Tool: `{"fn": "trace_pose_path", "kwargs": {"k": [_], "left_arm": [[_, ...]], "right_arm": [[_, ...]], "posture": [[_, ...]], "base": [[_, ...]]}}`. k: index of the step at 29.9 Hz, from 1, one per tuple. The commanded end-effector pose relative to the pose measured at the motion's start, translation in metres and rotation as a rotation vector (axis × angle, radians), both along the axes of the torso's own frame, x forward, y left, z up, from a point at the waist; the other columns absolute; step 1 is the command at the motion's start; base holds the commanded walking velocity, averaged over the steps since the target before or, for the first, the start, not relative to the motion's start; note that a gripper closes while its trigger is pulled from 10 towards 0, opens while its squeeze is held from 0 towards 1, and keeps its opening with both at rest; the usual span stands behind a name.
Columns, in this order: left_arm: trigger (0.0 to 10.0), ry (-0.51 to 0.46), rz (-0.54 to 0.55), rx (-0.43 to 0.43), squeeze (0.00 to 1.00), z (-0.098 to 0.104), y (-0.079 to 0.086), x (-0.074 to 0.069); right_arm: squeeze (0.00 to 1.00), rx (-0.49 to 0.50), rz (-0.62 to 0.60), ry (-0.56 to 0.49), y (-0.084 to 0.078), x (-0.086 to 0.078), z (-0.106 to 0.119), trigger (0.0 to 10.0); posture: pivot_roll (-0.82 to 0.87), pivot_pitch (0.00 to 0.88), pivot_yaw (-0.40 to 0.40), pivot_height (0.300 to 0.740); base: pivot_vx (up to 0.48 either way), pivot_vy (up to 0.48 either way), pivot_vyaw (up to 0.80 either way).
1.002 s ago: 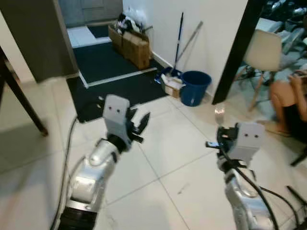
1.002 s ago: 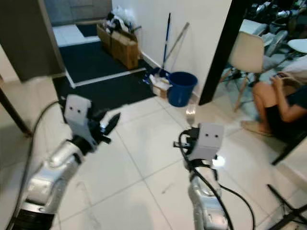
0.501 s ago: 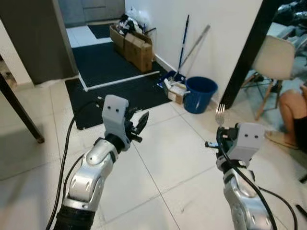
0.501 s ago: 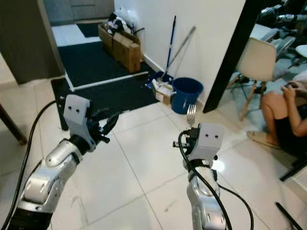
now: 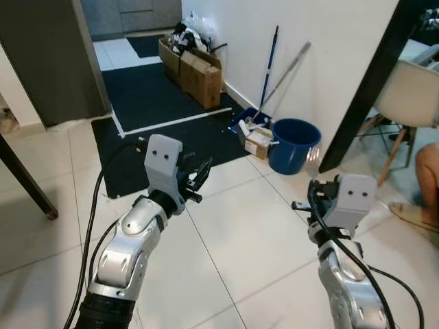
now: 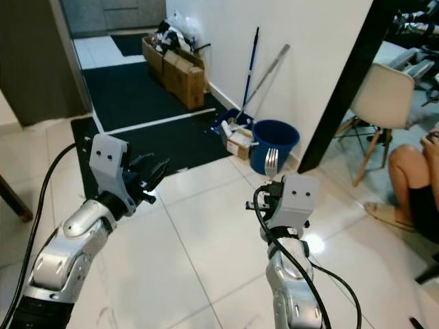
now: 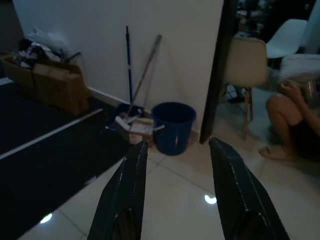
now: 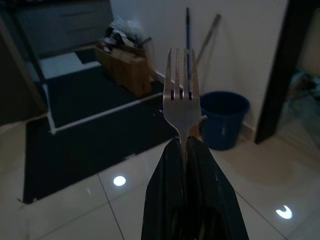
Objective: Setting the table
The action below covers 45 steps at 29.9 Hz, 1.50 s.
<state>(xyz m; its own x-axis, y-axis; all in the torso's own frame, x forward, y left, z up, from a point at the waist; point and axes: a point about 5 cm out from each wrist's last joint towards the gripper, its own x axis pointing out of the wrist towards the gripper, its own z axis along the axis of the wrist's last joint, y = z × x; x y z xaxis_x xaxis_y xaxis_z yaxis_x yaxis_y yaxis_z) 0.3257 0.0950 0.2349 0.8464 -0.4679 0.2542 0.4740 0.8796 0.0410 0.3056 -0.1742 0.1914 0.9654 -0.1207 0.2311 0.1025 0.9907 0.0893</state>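
Right gripper point(image 8: 186, 145): raised in front of the robot over the floor, its two black fingers pressing together on the handle of the fork.
Fork point(image 8: 181, 97): metal, four tines, standing upright out of the right gripper with the tines pointing up; in the right eye view it is showing against the blue bucket behind it.
Left gripper point(image 7: 177, 165): held up over the floor on the robot's left, fingers standing well apart and carrying nothing.
Left arm point(image 5: 130, 240): silver, reaching forward, with a black cable point(image 5: 92, 205) looping beside it.
Floor point(image 5: 240, 233): pale glossy tiles, reflecting ceiling lights.
Mat point(image 5: 161, 133): dark, lying ahead of the left gripper, edged by a white strip.
Blue bucket point(image 5: 293, 144): standing on the floor by the white wall, just beside a small box of oddments point(image 5: 257, 140).
Mop and broom handles point(image 5: 274, 65): leaning against the wall above the bucket.
Cardboard boxes point(image 5: 195, 65): sitting along the wall farther back, with bags piled on top.
Chair point(image 6: 384, 96): pale seat on wooden legs, standing on the right beyond a dark post point(image 6: 339, 79).
Person point(image 6: 415, 178): sitting low at the right edge, bent knee showing.
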Motion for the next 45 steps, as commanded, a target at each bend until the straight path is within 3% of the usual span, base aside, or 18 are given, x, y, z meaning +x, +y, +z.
{"fn": "trace_pose_path", "kwargs": {"k": [1, 26, 42, 45], "left_arm": [[10.0, 0.013, -0.01, 0.012, 0.0, -0.004, -0.004, 0.0], [10.0, 0.035, -0.005, 0.017, 0.0, -0.008, -0.004, 0.0], [10.0, 0.191, -0.001, 0.055, 0.0, -0.036, -0.006, -0.009], [10.0, 0.206, 0.008, 0.077, 0.0, -0.044, -0.007, -0.013]], "right_arm": [[0.0, 0.006, -0.01, 0.003, -0.003, -0.001, -0.002, 10.0], [0.0, 0.006, 0.026, -0.026, 0.004, -0.004, 0.001, 10.0], [0.0, 0.013, 0.053, -0.021, 0.005, -0.005, 0.0, 10.0], [0.0, 0.051, 0.077, -0.024, 0.006, -0.006, -0.001, 10.0]], "posture": [[0.0, 0.098, 0.069, 0.74], [0.0, 0.107, 0.071, 0.74], [0.0, 0.109, 0.071, 0.74], [0.0, 0.109, 0.071, 0.74]], "base": [[0.48, 0.0, 0.0], [0.474, 0.0, 0.0], [0.0, 0.0, 0.0], [0.0, 0.0, 0.65]]}}
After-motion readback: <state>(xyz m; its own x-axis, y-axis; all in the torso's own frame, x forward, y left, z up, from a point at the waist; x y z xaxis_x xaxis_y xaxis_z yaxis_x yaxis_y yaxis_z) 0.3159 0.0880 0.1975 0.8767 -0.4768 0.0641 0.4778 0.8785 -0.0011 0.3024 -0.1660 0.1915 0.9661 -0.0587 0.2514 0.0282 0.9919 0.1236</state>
